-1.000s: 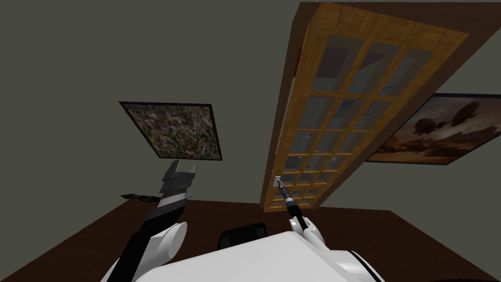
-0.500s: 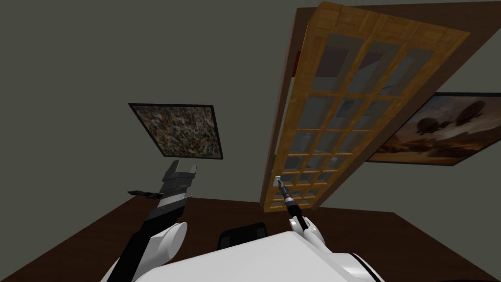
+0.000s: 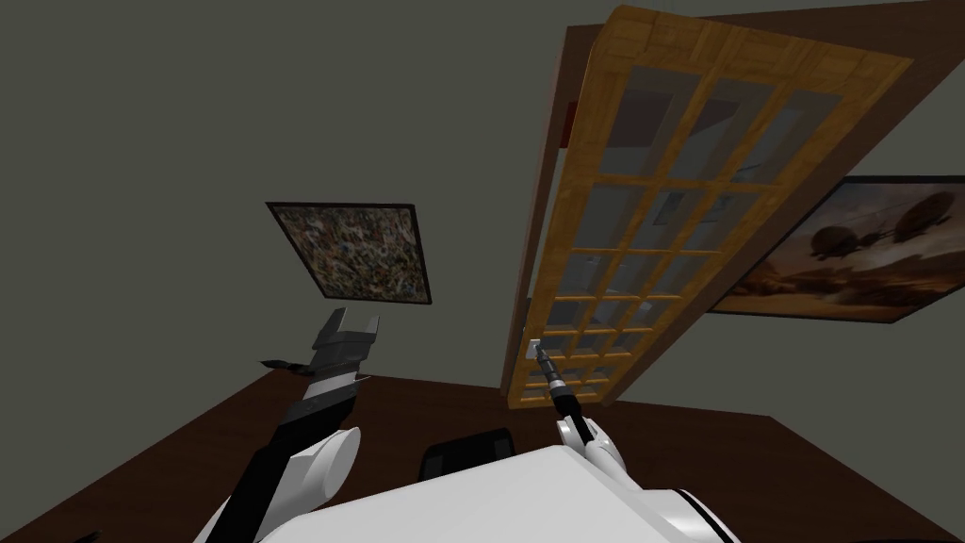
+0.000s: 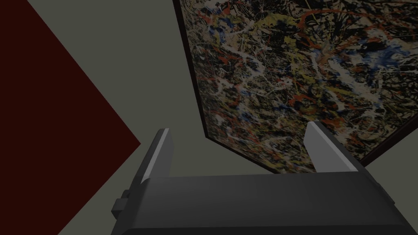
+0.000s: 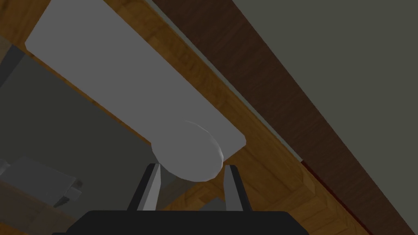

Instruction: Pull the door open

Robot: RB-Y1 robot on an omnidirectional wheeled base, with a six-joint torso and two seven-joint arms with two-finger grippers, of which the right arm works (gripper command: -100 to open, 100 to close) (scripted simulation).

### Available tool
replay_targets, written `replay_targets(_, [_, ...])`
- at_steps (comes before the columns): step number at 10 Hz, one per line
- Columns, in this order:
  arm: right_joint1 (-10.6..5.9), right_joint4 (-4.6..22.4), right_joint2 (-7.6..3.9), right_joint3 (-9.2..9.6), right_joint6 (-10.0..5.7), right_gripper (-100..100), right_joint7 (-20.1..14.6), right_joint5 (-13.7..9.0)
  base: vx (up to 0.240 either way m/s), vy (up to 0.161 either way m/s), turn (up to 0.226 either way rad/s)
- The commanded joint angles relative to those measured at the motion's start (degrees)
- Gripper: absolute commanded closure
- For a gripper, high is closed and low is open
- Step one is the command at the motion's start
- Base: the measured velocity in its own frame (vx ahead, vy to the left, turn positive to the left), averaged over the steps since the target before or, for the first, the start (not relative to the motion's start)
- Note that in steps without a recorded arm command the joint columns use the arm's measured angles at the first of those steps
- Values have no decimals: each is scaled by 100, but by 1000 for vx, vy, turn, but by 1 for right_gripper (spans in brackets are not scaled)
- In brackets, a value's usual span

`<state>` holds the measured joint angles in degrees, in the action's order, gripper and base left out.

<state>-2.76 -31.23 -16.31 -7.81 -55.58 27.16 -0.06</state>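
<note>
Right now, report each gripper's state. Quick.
Left gripper: open, holding nothing.
Right gripper: shut on the grey door knob.

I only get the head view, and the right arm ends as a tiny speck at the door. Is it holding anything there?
Observer: Yes, the right jaws are closed on a round grey knob, one at each side.
Operator: What is the knob fixed to?
Observer: A long grey plate on the wooden door, near its edge.
Operator: Is the left arm gripping something too?
Observer: No, the left jaws stand open with nothing between them, pointed at a paint-splattered picture.
</note>
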Motion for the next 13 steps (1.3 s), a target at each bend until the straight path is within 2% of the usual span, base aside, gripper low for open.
replay_targets(1, [-54, 126, 38, 77, -30, 100, -286, -57, -35, -14, 54])
replay_targets(4, [-55, 120, 34, 112, -22, 100, -548, -128, -29, -14, 35])
replay_targets(8, [-58, 100, 21, 215, 4, 100, -1220, -341, -40, -18, 47])
replay_targets(11, [-59, 94, 17, 250, 13, 100, -1499, -414, -31, -14, 37])
replay_targets(13, [-61, 80, 8, 323, 31, 100, -1881, -565, -36, -19, 58])
